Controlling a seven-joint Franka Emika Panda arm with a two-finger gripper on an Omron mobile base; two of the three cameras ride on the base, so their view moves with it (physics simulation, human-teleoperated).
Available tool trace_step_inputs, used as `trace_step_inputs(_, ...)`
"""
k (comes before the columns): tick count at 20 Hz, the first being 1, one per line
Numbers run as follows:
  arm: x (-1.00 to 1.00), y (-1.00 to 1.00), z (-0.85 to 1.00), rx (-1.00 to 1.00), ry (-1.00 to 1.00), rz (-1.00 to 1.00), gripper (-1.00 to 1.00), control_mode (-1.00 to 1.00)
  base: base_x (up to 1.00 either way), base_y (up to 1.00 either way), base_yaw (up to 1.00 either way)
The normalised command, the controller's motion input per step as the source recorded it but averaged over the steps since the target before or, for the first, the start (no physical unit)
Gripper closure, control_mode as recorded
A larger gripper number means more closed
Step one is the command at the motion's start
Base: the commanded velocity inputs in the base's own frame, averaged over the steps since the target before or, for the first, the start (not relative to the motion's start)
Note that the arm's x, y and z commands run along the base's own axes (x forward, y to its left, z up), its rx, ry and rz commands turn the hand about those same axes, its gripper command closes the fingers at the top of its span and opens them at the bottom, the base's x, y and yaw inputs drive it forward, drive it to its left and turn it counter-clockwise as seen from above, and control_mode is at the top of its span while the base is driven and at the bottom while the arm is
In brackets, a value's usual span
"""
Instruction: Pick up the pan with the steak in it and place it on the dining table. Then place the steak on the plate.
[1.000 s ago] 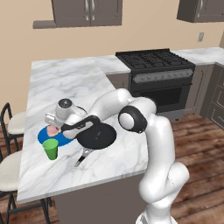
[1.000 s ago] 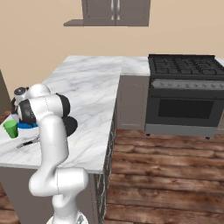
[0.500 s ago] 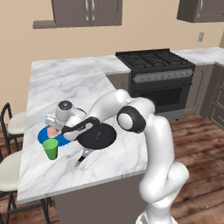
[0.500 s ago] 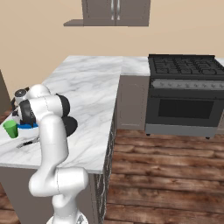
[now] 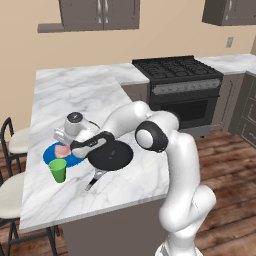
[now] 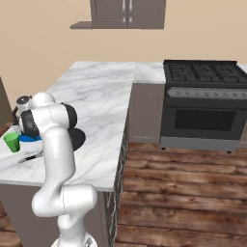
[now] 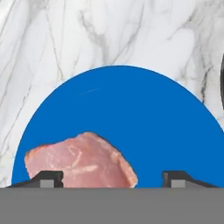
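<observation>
The pink steak (image 7: 81,162) lies flat on the blue plate (image 7: 131,118), towards its lower left in the hand view. My gripper (image 7: 113,181) hovers just above it, open, with one fingertip over the steak's edge and the other over bare plate. From the left base view the gripper (image 5: 63,144) points down at the steak (image 5: 62,151) on the plate (image 5: 50,158). The black pan (image 5: 111,155) rests empty on the dining table (image 5: 75,97) just right of the plate, its handle (image 5: 95,179) pointing to the table's front edge.
A green cup (image 5: 58,171) stands right in front of the plate, near the table's left edge. Stools (image 5: 12,142) line that side. The black stove (image 5: 177,75) sits beyond the table's far right corner. Bare marble stretches behind the plate.
The jaws have gone from shut to open. The steak has been let go and now lies on the plate. The arm has barely moved.
</observation>
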Motion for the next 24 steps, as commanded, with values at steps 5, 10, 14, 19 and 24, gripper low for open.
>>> trace_step_inputs(5, -0.09, -0.2, 0.43, 0.07, 0.06, -0.21, -1.0, -1.0, 0.0, 0.0, 0.0)
trace_step_inputs(10, -0.43, -0.25, 0.6, 0.12, 0.11, -0.25, -1.0, -1.0, 0.0, 0.0, 0.0)
trace_step_inputs(14, -0.6, -0.32, 0.57, 0.14, 0.09, -0.24, -1.0, -1.0, 0.0, 0.0, 0.0)
trace_step_inputs(19, -0.6, -0.35, 0.5, 0.11, 0.12, -0.23, -1.0, -1.0, 0.0, 0.0, 0.0)
trace_step_inputs(24, -0.64, -0.38, 0.44, 0.08, 0.15, -0.21, -1.0, -1.0, 0.0, 0.0, 0.0)
